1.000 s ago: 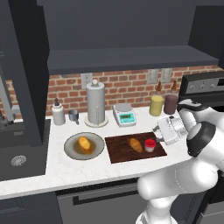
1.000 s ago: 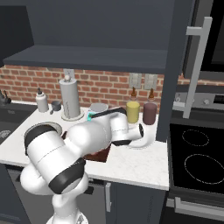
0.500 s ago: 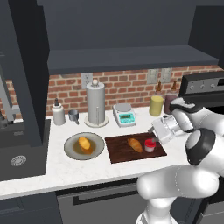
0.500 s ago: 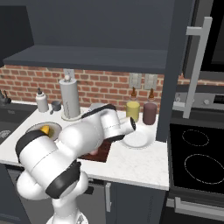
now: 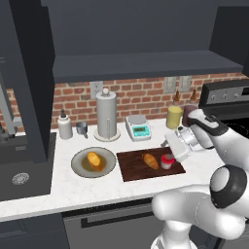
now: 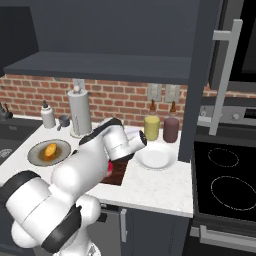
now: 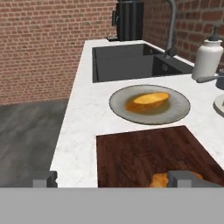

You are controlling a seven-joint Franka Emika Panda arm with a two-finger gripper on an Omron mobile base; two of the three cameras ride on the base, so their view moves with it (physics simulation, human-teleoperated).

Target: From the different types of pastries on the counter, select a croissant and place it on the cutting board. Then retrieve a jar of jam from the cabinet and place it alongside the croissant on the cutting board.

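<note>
Left base view: croissant [image 5: 150, 161] and jar of jam [image 5: 167, 161] sit together on the cutting board [image 5: 132, 168]. My tool [image 5: 171, 145] is open, holding nothing; I'd lift straight away without nudging the jar.

Pretty flat, even rendered lighting, no glare or blur anywhere. Dim under the cabinet [image 5: 141, 65], soft faint shadows on the counter [image 5: 63, 180].
</note>
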